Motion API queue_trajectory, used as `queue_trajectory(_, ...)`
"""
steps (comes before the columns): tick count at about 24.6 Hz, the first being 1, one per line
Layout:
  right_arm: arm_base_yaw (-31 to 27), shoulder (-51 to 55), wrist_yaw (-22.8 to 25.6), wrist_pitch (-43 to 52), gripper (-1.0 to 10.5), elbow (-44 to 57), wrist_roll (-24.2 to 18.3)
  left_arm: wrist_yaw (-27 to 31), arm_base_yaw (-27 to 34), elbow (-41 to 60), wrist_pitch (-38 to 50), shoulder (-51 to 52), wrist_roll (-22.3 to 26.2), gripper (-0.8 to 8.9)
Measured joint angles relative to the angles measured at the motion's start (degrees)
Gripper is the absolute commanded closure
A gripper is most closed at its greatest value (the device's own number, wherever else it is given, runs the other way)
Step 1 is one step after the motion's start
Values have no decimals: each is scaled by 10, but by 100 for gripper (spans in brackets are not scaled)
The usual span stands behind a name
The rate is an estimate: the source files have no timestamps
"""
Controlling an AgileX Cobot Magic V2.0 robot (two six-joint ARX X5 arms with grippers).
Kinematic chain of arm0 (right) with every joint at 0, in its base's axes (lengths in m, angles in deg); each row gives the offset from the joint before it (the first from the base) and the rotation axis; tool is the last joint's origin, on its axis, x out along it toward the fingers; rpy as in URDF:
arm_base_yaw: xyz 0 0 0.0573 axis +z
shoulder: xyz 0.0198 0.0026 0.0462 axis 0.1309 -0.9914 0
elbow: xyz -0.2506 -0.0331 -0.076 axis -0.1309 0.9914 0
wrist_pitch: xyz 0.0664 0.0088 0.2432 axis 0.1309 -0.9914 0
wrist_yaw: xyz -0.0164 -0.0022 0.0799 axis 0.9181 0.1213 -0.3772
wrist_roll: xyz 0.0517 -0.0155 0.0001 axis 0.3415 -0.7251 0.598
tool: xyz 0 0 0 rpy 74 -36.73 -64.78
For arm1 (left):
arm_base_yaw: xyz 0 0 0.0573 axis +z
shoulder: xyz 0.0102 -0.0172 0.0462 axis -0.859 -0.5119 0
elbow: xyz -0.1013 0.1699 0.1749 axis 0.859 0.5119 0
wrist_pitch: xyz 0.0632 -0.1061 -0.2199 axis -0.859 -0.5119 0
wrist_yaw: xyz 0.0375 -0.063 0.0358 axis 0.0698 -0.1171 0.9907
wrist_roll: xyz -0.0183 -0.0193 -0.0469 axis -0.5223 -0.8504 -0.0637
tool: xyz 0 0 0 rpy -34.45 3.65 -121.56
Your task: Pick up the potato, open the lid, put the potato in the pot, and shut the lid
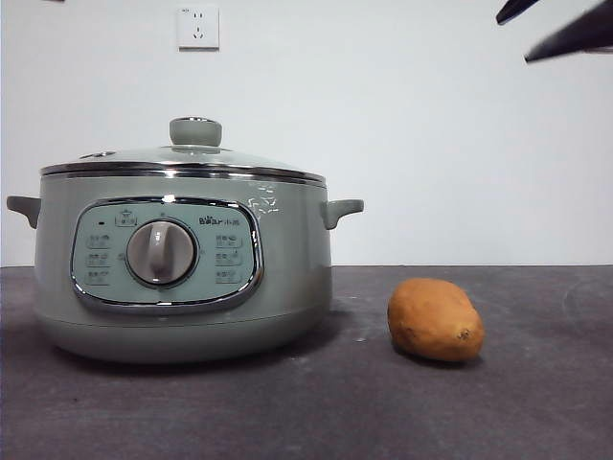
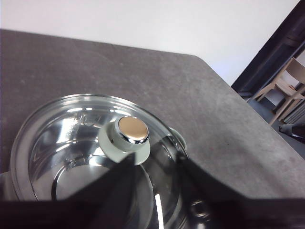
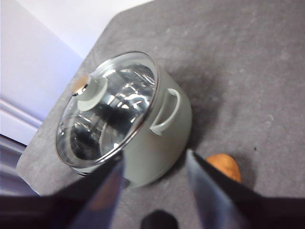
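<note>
The pot (image 1: pixel 182 278) stands on the dark grey worktop (image 1: pixel 402 402), its control panel with the grey dial (image 1: pixel 161 252) facing the front view. The lid (image 1: pixel 182 158) sits closed on the pot, its chrome rim seated all round and the stubby knob (image 1: pixel 195 131) upright at the centre. In both wrist views the lid's dome reads as see-through, with the shiny inner bowl visible beneath it.

The potato (image 1: pixel 436 319) lies on its side on the worktop beside the pot, apart from it, with a strip of bare worktop between them; its small dark spot points away from the pot.

The left gripper (image 2: pixel 153 164) hangs above the lid, fingers (image 2: pixel 121 183) spread apart. In the left wrist view the knob (image 2: pixel 129 136) lies just ahead of the fingertips, closer to one of them than to the other, and nothing is held between them.

The right gripper (image 3: pixel 155 160) is high above the worktop, fingers (image 3: pixel 107 186) open and empty. In the right wrist view the pot (image 3: pixel 143 143) shows in the gap between the fingers, while the potato (image 3: pixel 224 167) peeks out past one finger, outside the gap. In the front view two black tips (image 1: pixel 570 34) show only at a top corner, well above the potato; which arm they belong to cannot be told from that view alone.
</note>
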State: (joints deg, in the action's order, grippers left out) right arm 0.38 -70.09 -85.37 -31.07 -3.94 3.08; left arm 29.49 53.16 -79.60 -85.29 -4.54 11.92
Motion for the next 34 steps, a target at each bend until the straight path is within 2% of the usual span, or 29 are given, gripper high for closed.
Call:
queue_trajectory(5, 1, 0, 7, -2, 380, 0, 0, -1, 0, -2, 3, -1, 0, 463)
queue_trajectory(7, 11, 0, 35, -2, 382, 0, -1, -1, 0, -3, 4, -1, 0, 463)
queue_trajectory(17, 163, -76, 236, -38, 397, -31, -5, -1, -3, -15, 5, -1, 0, 463)
queue_trajectory(21, 232, -163, 323, -40, 425, -53, -7, -1, -17, -17, 5, -1, 0, 463)
queue_trajectory(24, 248, -242, 364, -35, 425, -66, -9, -2, -32, -17, 5, -1, 0, 463)
queue_trajectory(31, 247, -376, 373, 9, 425, -66, -9, -1, -47, -17, 2, -1, 0, 463)
queue_trajectory(32, 247, -392, 373, 16, 449, -66, -8, -1, -48, -17, 2, -1, 0, 463)
queue_trajectory(33, 247, -404, 373, 16, 522, -66, -6, 0, -47, -17, 1, -1, 0, 463)
queue_trajectory(34, 247, -415, 373, 14, 652, -66, -5, 2, -48, -17, -4, -1, 0, 463)
